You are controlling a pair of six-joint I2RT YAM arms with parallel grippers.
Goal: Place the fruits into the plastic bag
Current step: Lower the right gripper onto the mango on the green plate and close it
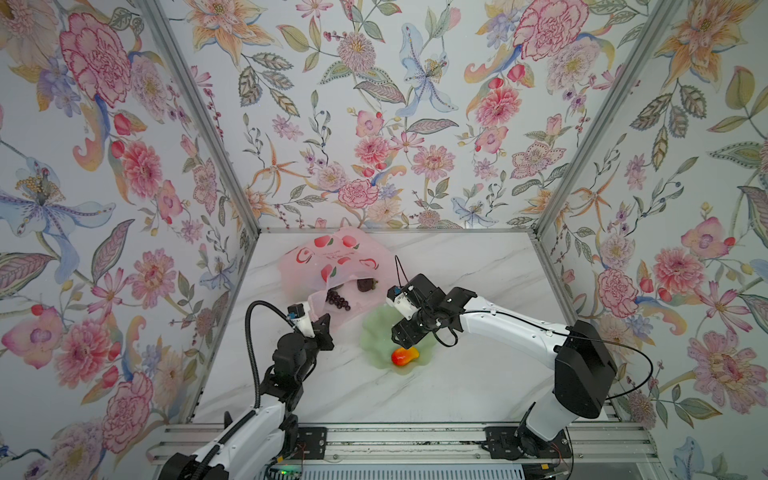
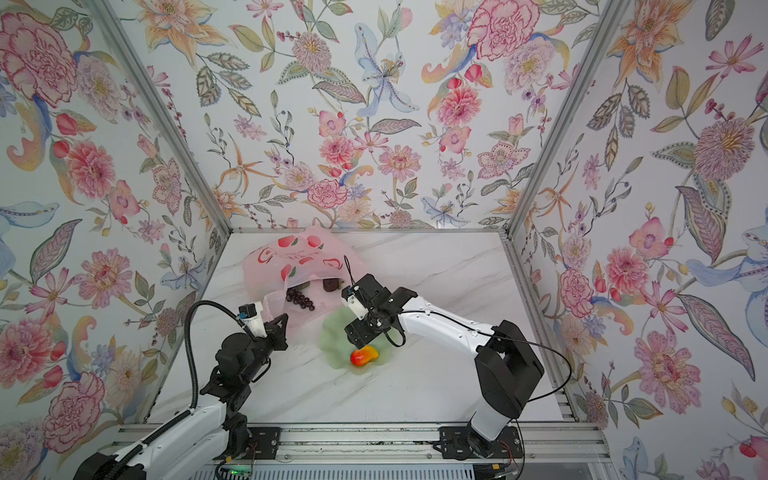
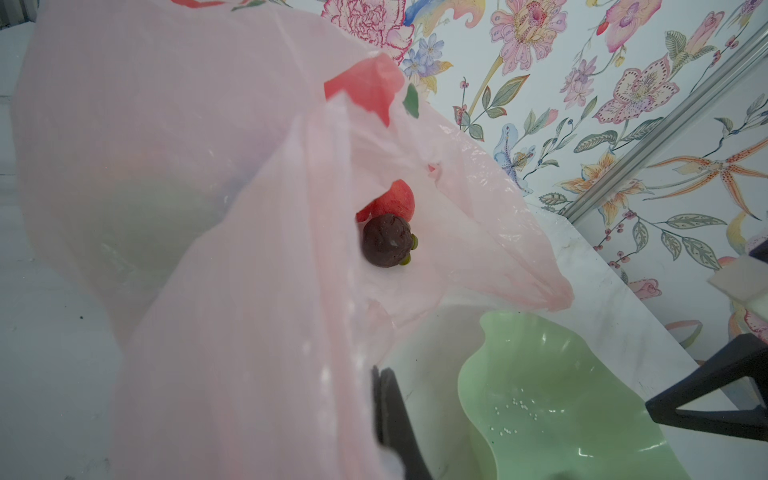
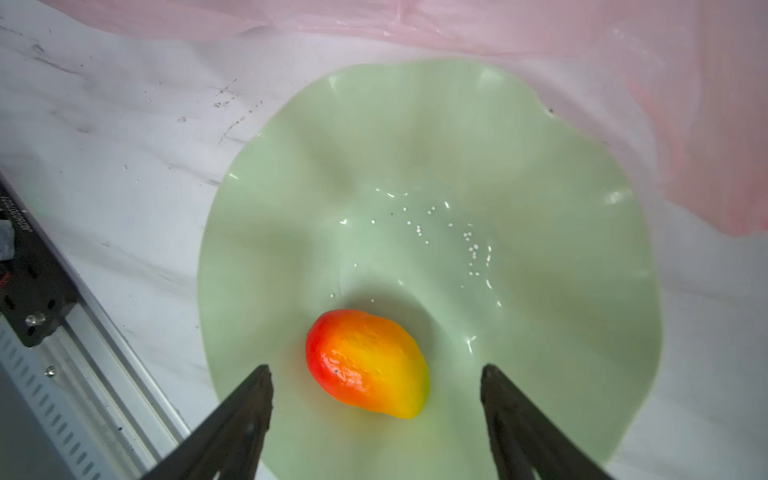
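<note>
Right wrist view: right claw [image 4: 376, 368] angled down, wide over mango [image 4: 368, 361]; left claw [image 1: 327, 323] pinches plastic bag [image 1: 332, 257].

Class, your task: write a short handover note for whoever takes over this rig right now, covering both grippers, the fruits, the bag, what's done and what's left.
Left gripper: shut, pinching the near edge of the plastic bag, which holds its mouth open.
Right gripper: open, fingers either side of the mango, not touching it.
Done: grape bunch and dark maroon fruit lie inside the bag.
Left: the mango, alone on the green plate, needs grasping and bagging.
</note>
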